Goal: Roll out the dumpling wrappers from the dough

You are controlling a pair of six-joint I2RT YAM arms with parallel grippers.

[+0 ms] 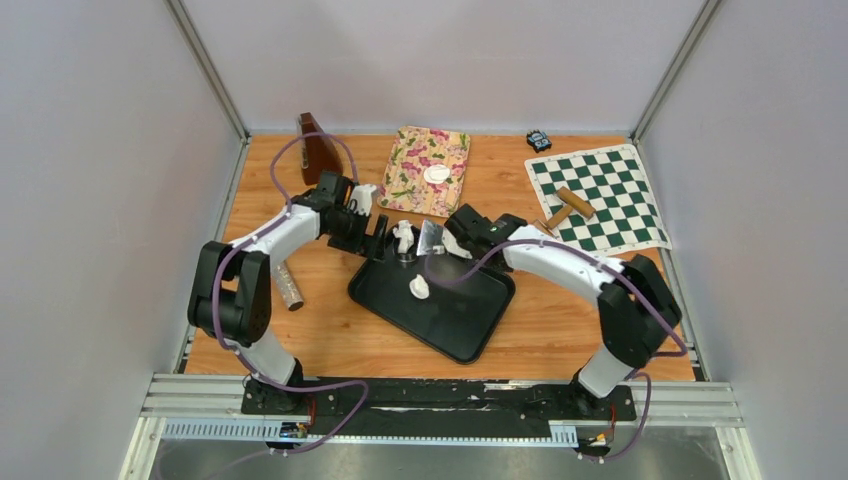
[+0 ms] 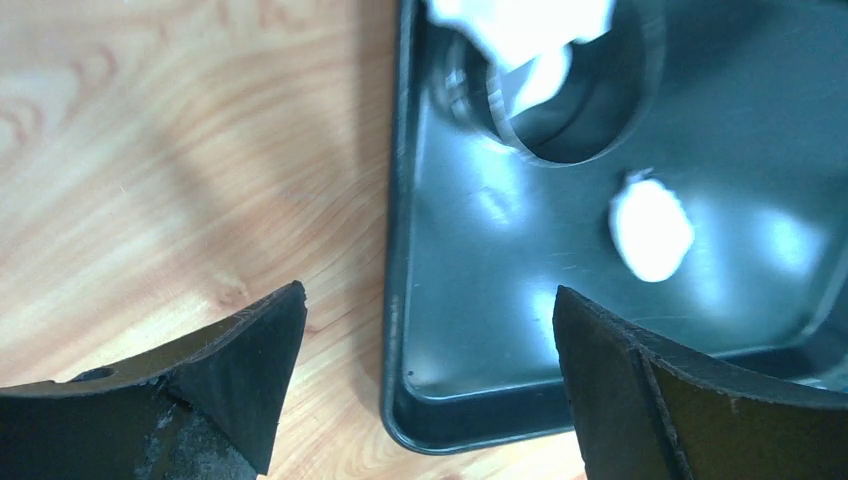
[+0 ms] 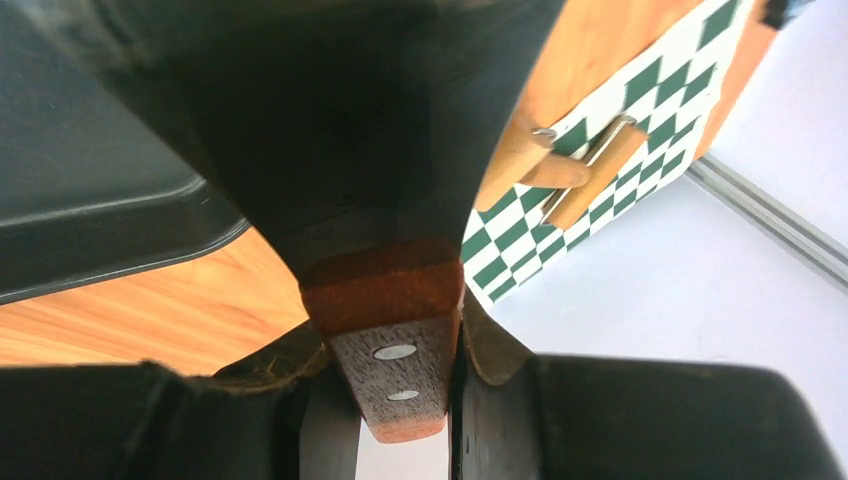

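One round white dumpling wrapper (image 1: 436, 174) lies on the floral cloth (image 1: 410, 185) at the back. A black tray (image 1: 470, 320) holds a small white dough lump (image 1: 418, 288) (image 2: 650, 228). At the tray's far-left corner, more white dough (image 1: 403, 236) (image 2: 520, 30) hangs at the metal ring cutter (image 2: 590, 110). My left gripper (image 1: 385, 238) (image 2: 430, 300) stands open over that tray corner with nothing between its fingers. My right gripper (image 1: 457, 240) (image 3: 395, 345) is shut on the wooden handle (image 3: 395, 365) of a scraper whose blade (image 1: 432, 237) points at the dough.
A wooden rolling pin (image 1: 565, 208) (image 3: 560, 170) rests on the green checkered mat (image 1: 610, 190) at the right. A brown box (image 1: 315, 145) stands at the back left. A grey cylinder (image 1: 288, 285) lies left of the tray, and a small dark object (image 1: 539, 139) sits at the back.
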